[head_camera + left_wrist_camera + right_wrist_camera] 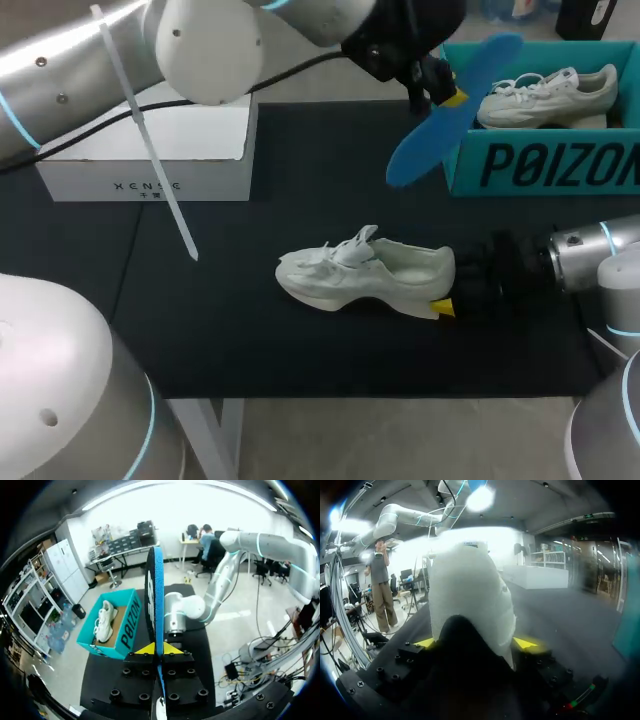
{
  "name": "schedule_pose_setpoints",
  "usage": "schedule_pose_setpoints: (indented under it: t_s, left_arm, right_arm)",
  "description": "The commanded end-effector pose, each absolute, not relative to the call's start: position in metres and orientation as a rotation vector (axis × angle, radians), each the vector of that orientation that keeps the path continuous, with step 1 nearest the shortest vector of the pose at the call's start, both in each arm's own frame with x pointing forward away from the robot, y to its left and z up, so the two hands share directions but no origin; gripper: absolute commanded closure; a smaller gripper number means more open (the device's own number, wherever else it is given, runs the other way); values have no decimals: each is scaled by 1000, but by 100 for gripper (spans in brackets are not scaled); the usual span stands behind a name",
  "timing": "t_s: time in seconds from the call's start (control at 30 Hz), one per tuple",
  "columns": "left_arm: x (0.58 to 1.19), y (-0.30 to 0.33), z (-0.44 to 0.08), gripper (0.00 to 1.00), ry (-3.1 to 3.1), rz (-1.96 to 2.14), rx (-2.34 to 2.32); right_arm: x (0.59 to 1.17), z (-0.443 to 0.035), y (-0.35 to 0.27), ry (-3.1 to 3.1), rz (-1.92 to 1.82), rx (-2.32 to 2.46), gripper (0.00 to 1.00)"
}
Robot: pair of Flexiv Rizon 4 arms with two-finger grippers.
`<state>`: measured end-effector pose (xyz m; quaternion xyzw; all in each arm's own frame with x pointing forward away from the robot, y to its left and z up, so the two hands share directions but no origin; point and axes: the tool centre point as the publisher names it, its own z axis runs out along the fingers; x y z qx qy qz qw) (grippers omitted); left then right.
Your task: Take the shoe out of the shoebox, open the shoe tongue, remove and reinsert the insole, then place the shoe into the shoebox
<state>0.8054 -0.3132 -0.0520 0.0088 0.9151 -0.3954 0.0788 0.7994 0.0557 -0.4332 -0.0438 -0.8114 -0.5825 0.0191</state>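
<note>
A white shoe [365, 275] stands upright on the black mat [250, 340], toe to the left. My right gripper [448, 290] holds its heel from the right. In the right wrist view the heel [470, 595] fills the gap between the two yellow tips [475, 642]. My left gripper [447, 97] hangs high over the mat beside the teal shoebox [540, 165], shut on a blue insole [450, 115] that sticks out both ways. In the left wrist view the insole [155, 605] stands edge-on between the fingers [159, 649].
A second white shoe [545, 95] lies inside the teal shoebox [127, 625] at the back right. A white box [150, 160] stands at the back left. A white strap [150, 140] hangs off my left arm.
</note>
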Motion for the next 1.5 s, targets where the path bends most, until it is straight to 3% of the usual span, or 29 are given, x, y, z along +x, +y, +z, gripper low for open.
schedule_pose_setpoints:
  t_s: [0.03,0.5,0.83,1.17,1.5]
  left_arm:
    - [803,-287,-45,100,2673,-1356,56]
    - [803,-287,-45,100,2673,-1356,56]
    - [837,-274,6,100,2844,-1760,11]
    - [836,-236,56,100,2800,-1797,4]
    - [849,-201,60,100,2794,-1832,-149]
  right_arm:
    - [799,-437,58,-2521,-1805,-137,100]
    - [799,-437,58,-2521,-1805,-137,100]
    - [799,-437,58,-2521,-1805,-137,100]
    - [799,-437,58,-2521,-1805,-137,100]
    - [799,-437,58,-2521,-1805,-137,100]
